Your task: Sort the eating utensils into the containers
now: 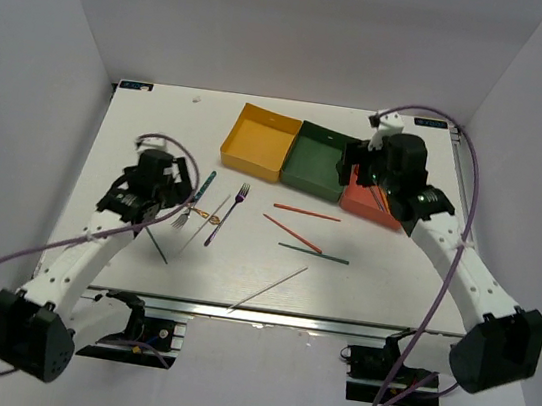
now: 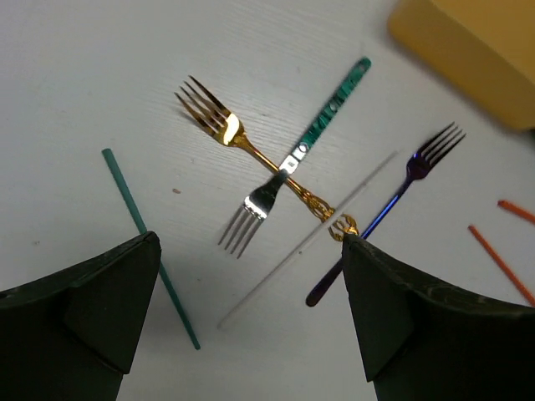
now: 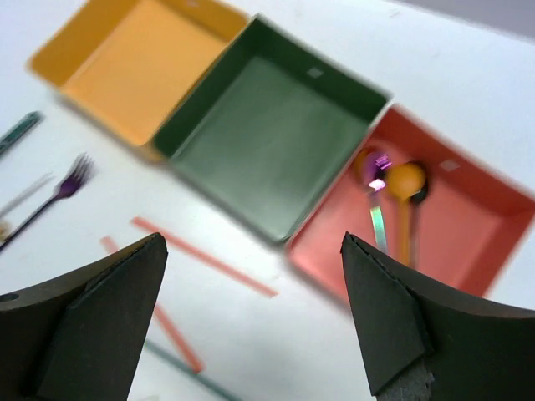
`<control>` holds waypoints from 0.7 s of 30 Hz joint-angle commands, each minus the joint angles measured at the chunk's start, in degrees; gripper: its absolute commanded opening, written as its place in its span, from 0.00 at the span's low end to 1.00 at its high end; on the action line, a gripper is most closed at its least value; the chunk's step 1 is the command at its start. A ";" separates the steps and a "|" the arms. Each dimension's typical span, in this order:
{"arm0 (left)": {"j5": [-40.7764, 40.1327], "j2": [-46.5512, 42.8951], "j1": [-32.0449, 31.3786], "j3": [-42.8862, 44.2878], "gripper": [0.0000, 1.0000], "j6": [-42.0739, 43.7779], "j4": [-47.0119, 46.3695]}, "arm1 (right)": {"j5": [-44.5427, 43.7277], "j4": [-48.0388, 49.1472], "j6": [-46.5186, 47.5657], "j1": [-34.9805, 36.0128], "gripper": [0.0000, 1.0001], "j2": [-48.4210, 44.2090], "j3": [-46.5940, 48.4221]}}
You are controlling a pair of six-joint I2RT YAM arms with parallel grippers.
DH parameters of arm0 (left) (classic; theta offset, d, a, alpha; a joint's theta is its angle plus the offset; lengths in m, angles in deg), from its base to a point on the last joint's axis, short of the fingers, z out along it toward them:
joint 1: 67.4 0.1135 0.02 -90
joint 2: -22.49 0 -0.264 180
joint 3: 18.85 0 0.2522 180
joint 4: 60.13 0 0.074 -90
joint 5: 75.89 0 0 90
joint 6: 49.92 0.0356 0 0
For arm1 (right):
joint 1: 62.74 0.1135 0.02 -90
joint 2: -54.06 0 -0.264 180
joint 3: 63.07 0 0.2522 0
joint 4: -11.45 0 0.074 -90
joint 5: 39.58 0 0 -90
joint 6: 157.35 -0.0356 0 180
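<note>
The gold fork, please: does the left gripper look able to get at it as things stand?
Probably yes: the left gripper hangs open above it, and the gold fork has its tines lying bare, though the silver fork and a pale chopstick cross its handle.

the left arm [image 1: 82, 257] is extended forward from its base at the near left, and its wrist is bent so that the left gripper [image 1: 164, 188] is pointed downward. its jaws are spread wide, and nothing is held between the two dark fingers [image 2: 84, 317]. the right arm [image 1: 463, 271] is stretched farther forward and inward from the near right, with the right gripper [image 1: 355, 164] carried at the far side. its fingers [image 3: 418, 326] are likewise parted wide, with nothing gripped.
</note>
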 commanded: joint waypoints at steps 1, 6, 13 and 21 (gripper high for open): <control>-0.75 6.15 -10.72 6.82 0.98 2.37 2.72 | 2.08 3.49 -9.67 -0.36 0.89 -4.73 -9.07; 6.60 20.65 -18.68 17.90 0.97 6.15 2.82 | 14.14 5.79 -11.78 -0.44 0.89 -11.24 -16.64; 12.69 37.96 -18.86 26.17 0.60 10.37 0.35 | 14.39 4.64 -13.98 -0.44 0.89 -18.45 -22.79; 10.14 45.64 -18.86 30.40 0.59 11.43 2.20 | 18.44 3.85 -13.72 -0.44 0.89 -22.75 -24.65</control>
